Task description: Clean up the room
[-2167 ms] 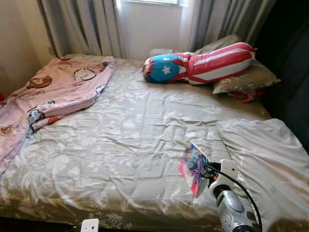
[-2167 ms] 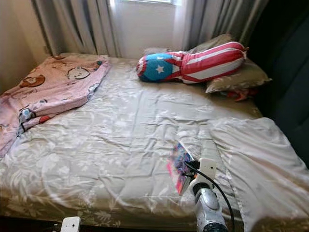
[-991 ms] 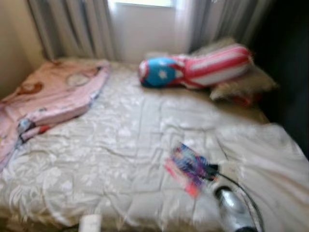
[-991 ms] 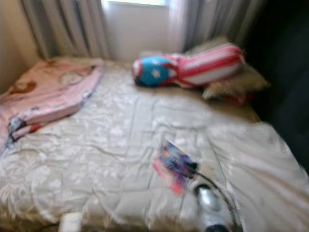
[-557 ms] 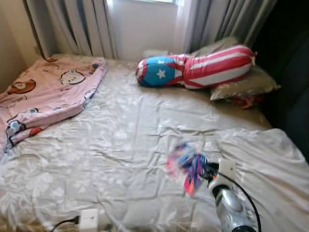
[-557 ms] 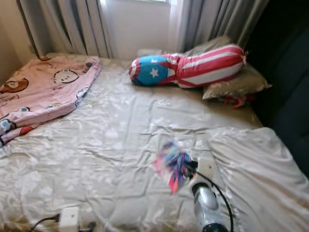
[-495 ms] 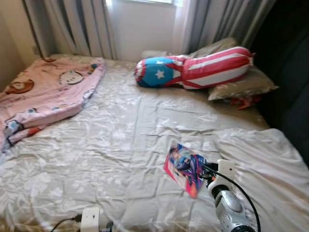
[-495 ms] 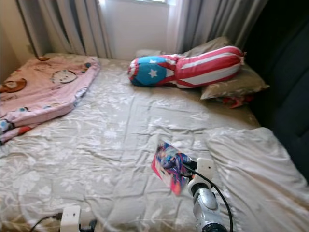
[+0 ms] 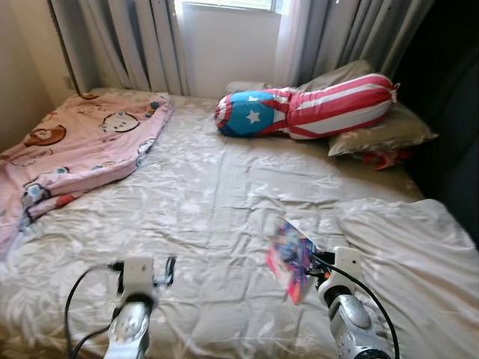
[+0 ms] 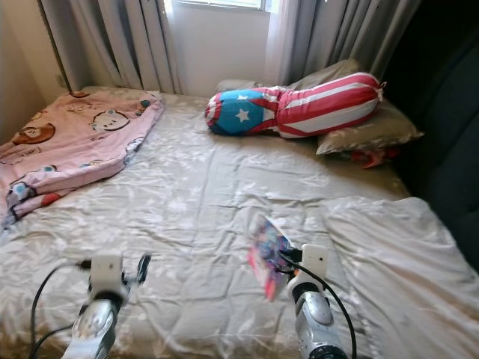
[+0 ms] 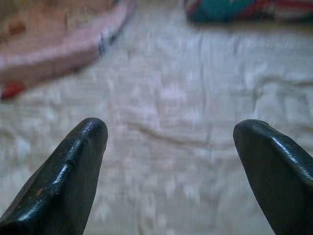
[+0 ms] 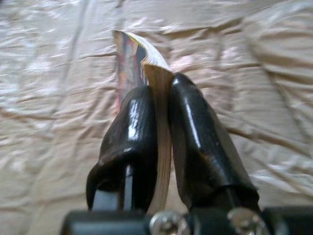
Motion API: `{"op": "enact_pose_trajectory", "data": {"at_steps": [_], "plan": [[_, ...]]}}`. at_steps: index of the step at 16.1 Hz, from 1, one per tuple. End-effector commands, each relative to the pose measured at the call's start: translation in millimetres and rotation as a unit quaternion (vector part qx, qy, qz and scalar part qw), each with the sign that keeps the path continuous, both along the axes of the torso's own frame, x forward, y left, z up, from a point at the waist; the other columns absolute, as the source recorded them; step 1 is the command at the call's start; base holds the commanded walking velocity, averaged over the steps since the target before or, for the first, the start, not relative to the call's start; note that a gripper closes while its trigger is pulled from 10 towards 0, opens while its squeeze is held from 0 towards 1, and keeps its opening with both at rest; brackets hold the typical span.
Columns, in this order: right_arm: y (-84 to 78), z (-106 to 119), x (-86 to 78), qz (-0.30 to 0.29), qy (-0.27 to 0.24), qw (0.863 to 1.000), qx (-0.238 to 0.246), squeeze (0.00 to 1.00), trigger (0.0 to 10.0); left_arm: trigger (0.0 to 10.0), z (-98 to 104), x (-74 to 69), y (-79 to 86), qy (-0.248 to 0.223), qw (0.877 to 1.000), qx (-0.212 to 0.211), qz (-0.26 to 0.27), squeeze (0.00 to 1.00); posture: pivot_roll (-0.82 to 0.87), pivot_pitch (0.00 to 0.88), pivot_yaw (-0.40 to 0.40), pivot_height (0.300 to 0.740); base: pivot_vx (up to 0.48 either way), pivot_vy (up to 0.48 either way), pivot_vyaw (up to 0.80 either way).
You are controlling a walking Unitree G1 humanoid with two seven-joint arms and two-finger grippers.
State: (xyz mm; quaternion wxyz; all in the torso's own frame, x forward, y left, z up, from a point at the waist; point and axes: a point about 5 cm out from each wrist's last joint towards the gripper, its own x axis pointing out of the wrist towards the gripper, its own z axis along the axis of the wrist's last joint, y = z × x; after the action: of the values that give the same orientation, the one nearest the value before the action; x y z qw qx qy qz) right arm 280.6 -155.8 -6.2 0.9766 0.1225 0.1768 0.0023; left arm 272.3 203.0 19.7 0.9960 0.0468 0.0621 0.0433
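My right gripper (image 9: 313, 268) is shut on a thin, colourful book (image 9: 289, 256) and holds it up on edge above the bed's front right part. In the right wrist view both fingers (image 12: 139, 122) press on the book (image 12: 131, 56) by its lower edge. My left gripper (image 9: 144, 265) is well above the front left of the bed, open. Its fingertips (image 11: 83, 147) stand wide apart with nothing between them. The bed (image 9: 194, 187) wears a wrinkled grey floral cover.
A pink cartoon blanket (image 9: 82, 138) lies crumpled at the bed's far left. A red, white and blue bolster (image 9: 314, 111) rests on a grey pillow (image 9: 385, 131) at the far right, under the curtains (image 9: 135, 37). A pale folded sheet (image 9: 408, 254) covers the front right corner.
My left arm has risen into view over the bed's front with its gripper open. The right gripper still holds the book, now turned more edge-on. The camera has shifted slightly.
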Motion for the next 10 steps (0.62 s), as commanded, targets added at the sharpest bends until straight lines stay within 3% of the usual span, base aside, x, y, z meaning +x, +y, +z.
{"op": "enact_pose_trajectory", "data": {"at_steps": [1,7,10], "plan": [[-7.2,16.1,11.1,-0.020,-0.048,0.999,0.005,0.00,10.0,10.0,3.7,0.2,-2.4,-0.012,1.000,0.000,-0.012,0.00,0.01,0.000,-0.061,0.740,0.000,0.000,0.00],[-5.7,18.0,13.3,-0.007,-0.050,0.999,-0.001,0.00,10.0,10.0,14.8,3.1,-12.7,-0.038,0.999,-0.011,-0.019,0.00,0.02,0.000,-0.075,0.735,0.000,0.000,0.00],[-5.8,19.1,13.5,-0.010,-0.055,0.998,-0.009,0.00,10.0,10.0,18.7,4.0,-10.2,-0.042,0.999,-0.010,-0.018,0.00,0.02,0.000,-0.076,0.696,0.000,0.000,0.00]]}}
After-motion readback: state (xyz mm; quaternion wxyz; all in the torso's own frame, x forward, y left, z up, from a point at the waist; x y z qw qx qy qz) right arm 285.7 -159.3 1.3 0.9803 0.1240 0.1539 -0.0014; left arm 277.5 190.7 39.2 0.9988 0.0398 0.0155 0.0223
